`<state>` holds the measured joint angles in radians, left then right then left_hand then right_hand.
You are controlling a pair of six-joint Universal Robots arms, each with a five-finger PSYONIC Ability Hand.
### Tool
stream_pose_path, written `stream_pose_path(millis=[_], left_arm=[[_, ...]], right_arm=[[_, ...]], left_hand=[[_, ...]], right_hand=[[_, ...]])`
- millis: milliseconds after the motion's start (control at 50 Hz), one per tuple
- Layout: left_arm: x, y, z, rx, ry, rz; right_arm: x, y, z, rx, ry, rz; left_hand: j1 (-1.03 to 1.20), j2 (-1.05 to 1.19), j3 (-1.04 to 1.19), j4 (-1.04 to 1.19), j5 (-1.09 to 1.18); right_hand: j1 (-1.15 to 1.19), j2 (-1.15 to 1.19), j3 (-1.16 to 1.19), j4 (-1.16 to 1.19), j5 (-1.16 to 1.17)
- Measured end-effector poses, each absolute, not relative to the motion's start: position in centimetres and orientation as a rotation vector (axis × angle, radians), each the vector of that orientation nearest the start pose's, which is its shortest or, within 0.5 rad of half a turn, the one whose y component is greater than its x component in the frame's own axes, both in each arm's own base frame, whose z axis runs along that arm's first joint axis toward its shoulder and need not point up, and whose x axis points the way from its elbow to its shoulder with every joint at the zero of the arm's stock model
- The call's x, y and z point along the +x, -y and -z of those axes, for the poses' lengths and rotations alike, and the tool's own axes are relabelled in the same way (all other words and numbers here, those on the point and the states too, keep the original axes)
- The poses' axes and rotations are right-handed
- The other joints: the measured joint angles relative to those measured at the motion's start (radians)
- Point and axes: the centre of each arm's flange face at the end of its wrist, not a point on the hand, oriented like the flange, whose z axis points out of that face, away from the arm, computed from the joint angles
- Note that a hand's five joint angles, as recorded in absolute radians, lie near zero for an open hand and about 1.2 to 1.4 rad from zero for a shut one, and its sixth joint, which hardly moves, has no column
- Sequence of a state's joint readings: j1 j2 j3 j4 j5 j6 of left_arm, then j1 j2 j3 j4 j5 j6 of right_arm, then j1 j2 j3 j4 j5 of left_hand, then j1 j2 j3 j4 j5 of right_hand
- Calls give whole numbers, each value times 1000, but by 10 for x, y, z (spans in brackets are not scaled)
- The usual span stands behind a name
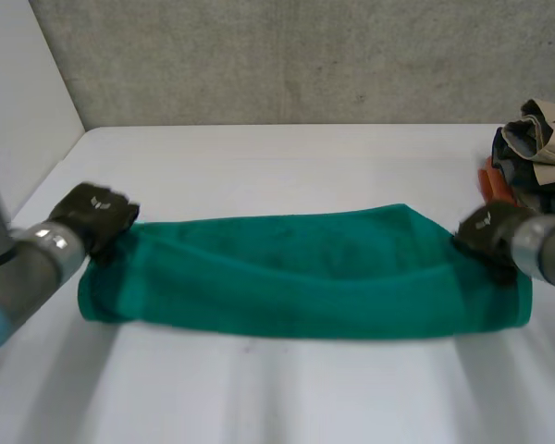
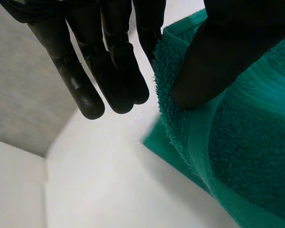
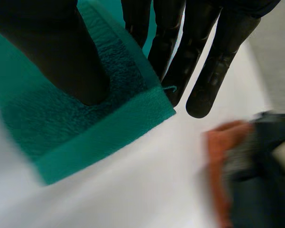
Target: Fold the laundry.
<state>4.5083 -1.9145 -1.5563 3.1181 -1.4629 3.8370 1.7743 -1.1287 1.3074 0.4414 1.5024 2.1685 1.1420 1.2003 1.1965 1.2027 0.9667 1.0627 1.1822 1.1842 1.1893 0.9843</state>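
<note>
Green terry towel, held up by both hands at its ends, hangs over the middle of the white table. At the towel's left end, the left hand pinches the far corner, with its thumb on top of the pile and its straight fingers close together just behind the raised edge. At the towel's right end, the right hand grips the far corner the same way, thumb pressed on the cloth and fingers straight just past its edge. A heap of mixed clothes sits beyond the towel's right end. For a clean fold, both hands should travel level and together, keep the edge taut, and lay corner squarely on corner.
</note>
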Motion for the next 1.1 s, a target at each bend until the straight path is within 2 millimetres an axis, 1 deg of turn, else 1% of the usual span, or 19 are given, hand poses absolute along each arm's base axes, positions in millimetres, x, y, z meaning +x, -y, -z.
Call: stream_pose_path(millis=[100,140,160,180,200,240,260,280,320,340,400,540,580,740,780,840,920,1020,1100], left_arm=[[-238,358,-216,1024,-1938,1857],[-242,366,-223,997,-1893,1902],[-253,384,-248,911,-1749,2045],[-257,393,-265,854,-1659,2130],[-257,393,-265,854,-1659,2130],[-263,408,-316,683,-1401,2354],[-264,408,-322,661,-1368,2381],[-264,410,-349,566,-1231,2488],[-263,410,-361,520,-1165,2538],[-261,408,-382,441,-1053,2623],[-258,405,-398,369,-967,2703],[-249,410,-361,396,-1143,2699],[-244,411,-325,452,-1297,2633],[-240,395,-226,672,-1649,2445],[-240,393,-216,695,-1683,2424],[-240,378,-172,787,-1835,2321],[-237,362,-146,839,-1942,2228],[-223,335,-140,886,-2046,2083],[-205,301,-152,957,-2138,1885]], right_arm=[[223,354,-240,-1565,-2418,2022],[225,361,-248,-1517,-2380,2115],[233,382,-281,-1328,-2202,2439],[236,391,-299,-1222,-2085,2598],[236,391,-299,-1222,-2085,2598],[240,404,-350,-955,-1729,2959],[241,405,-358,-914,-1666,3010],[241,405,-382,-793,-1476,3145],[241,405,-390,-755,-1412,3186],[241,402,-411,-645,-1222,3287],[244,398,-421,-584,-1111,3331],[251,399,-392,-664,-1230,3246],[254,402,-358,-756,-1378,3146],[257,403,-245,-1021,-1757,2794],[257,402,-234,-1045,-1791,2756],[255,394,-189,-1141,-1934,2586],[249,377,-154,-1238,-2094,2376],[240,353,-146,-1333,-2246,2146],[219,321,-160,-1446,-2428,1852]], left_hand=[[0,0,0,0,0],[0,0,0,0,0],[0,0,0,0,0],[0,0,0,0,0],[0,0,0,0,0],[0,0,0,0,0],[0,0,0,0,0],[0,0,0,0,0],[0,0,0,0,0],[0,0,0,0,0],[0,0,0,0,0],[0,0,0,0,0],[0,0,0,0,0],[0,0,0,0,0],[0,0,0,0,0],[0,0,0,0,0],[0,0,0,0,0],[0,0,0,0,0],[0,0,0,0,0]], right_hand=[[0,0,0,0,0],[0,0,0,0,0],[0,1,0,0,0],[0,1,0,0,0],[0,1,0,0,0],[0,1,0,0,0],[0,1,0,0,0],[0,1,0,1,0],[0,1,0,1,0],[0,1,0,1,0],[0,1,0,1,5],[0,1,0,1,6],[0,1,0,1,6],[0,1,0,1,6],[0,1,0,1,6],[0,1,0,1,6],[0,1,0,1,6],[0,1,0,1,6],[0,1,0,1,6]])
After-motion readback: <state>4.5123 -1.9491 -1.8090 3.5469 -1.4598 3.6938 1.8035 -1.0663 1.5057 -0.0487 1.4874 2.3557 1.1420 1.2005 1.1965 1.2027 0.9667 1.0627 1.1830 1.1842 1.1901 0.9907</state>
